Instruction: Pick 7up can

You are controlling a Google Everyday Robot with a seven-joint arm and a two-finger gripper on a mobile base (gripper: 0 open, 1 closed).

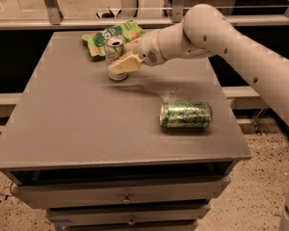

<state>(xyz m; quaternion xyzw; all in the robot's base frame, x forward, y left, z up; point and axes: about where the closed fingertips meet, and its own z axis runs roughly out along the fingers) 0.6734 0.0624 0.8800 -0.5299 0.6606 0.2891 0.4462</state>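
Observation:
The 7up can (113, 48) stands upright at the back of the grey table (77, 119), silver-white with green and reddish marks and an open shiny top. My gripper (119, 57) has reached it from the right. One cream finger (125, 64) lies across the can's lower front, and the other seems to sit behind the can near the bag. The jaws look open around the can, which still stands on the table.
An all-green patterned can (185, 115) lies on its side at the table's right front. A green snack bag (103, 35) lies just behind the 7up can. My white arm (216, 32) stretches in from the right. Drawers are below the tabletop.

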